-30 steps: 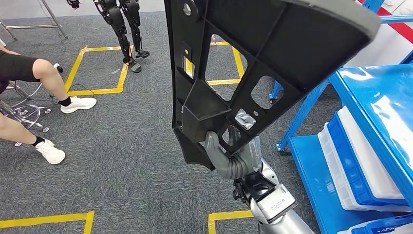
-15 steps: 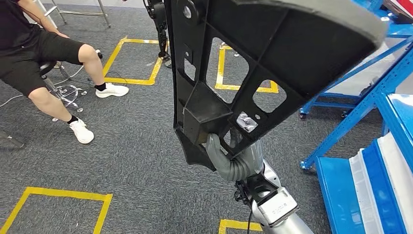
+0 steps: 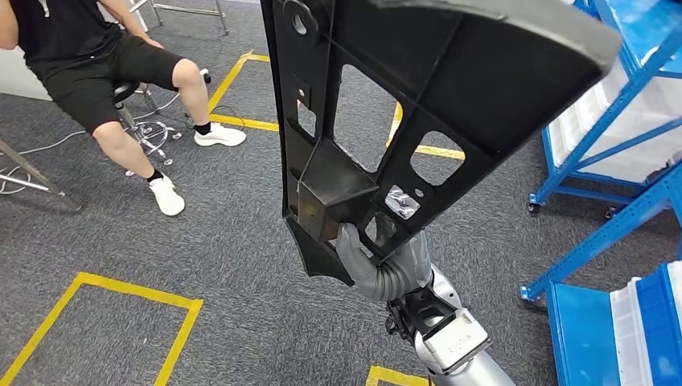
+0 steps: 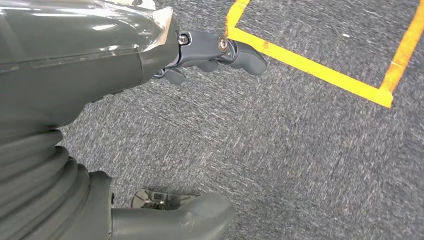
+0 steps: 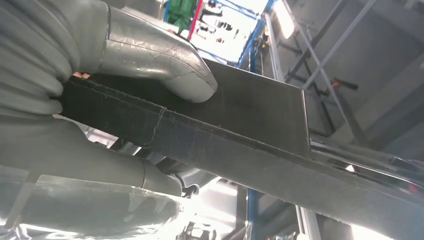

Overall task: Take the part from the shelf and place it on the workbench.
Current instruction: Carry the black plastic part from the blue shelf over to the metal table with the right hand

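part: big black ribbed plastic panel (image 3: 418,104) with cut-outs, held upright in front of my head camera, tilted a bit, well above the carpet (image 3: 201,265)
right hand: my right hand (image 3: 378,261) grips the part at its lower end; thumb wrapped on the near face, fingers around the edge behind it. Wrist cam confirms: thumb (image 5: 165,70) pressed flat on the panel edge (image 5: 240,135), other fingers clamped from the opposite side
left hand: my left hand (image 4: 150,100) hangs over the carpet, holding nothing; fingers (image 4: 235,50) bent but apart from the thumb (image 4: 195,217)
part vs shelving: blue shelf frame (image 3: 595,137) sits to the right of the part, well apart; white and blue bins (image 3: 635,330) on a low level, lower right of the part
person: seated on a stool (image 3: 141,121) to the left of the part, black shorts, white shoes (image 3: 169,195), well apart
floor marks: yellow tape boxes (image 3: 121,293) on the carpet, below-left of the part and behind it
workbench: cannot tell where it is
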